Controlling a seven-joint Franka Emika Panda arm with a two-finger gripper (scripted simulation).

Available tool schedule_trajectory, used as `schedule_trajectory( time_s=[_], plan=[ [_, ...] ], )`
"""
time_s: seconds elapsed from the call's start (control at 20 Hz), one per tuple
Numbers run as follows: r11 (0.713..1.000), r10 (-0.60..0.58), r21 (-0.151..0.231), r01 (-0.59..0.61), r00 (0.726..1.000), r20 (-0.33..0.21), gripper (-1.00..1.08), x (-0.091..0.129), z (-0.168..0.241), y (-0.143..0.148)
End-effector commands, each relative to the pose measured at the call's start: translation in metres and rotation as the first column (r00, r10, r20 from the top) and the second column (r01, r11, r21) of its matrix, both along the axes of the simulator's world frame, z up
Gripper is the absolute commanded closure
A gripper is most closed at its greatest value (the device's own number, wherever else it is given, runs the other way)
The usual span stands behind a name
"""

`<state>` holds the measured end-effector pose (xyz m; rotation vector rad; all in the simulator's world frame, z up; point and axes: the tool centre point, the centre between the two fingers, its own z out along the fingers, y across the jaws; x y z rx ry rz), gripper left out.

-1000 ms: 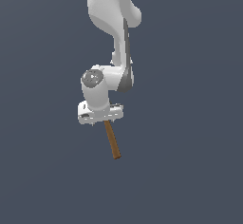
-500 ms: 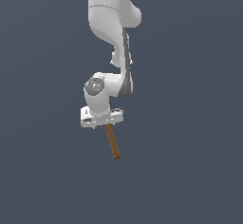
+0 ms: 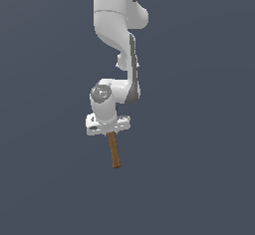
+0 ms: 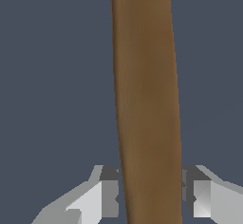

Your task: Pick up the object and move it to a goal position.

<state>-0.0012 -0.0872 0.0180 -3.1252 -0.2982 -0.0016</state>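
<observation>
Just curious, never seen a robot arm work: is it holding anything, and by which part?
Yes: the gripper clamps a brown wooden hammer by its handle; the head is hidden.

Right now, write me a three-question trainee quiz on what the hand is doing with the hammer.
1. True or false: the hand is shut on the hammer.
2. Multiple choice: in the exterior view, the brown handle
A. lies flat on a surface
B. hangs below the hand, tilted slightly toward that view's right
C. points straight up above the hand
3. Fill in: in the wrist view, the handle runs between the two grey ______.

Key
1. True; both fingers press the handle's sides.
2. B
3. fingers
</observation>
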Motion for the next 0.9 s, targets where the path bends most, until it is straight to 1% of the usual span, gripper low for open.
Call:
schedule_trajectory(
  time_s=[0.0, 0.2, 0.25, 0.45, 0.65, 0.85],
  plan=[
    [1.000, -0.007, -0.002, 0.007, 1.000, -0.001, 1.08, -0.001, -0.001, -0.005],
    [1.000, -0.007, -0.002, 0.007, 1.000, -0.001, 1.08, -0.001, -0.001, -0.005],
    [1.000, 0.002, 0.001, -0.002, 1.000, 0.000, 1.08, 0.000, 0.000, 0.002],
    [1.000, 0.002, 0.001, -0.002, 1.000, 0.000, 1.08, 0.001, 0.005, 0.003],
    [1.000, 0.002, 0.001, -0.002, 1.000, 0.000, 1.08, 0.002, 0.019, 0.007],
    [1.000, 0.002, 0.001, -0.002, 1.000, 0.000, 1.08, 0.004, 0.044, 0.015]
  ],
)
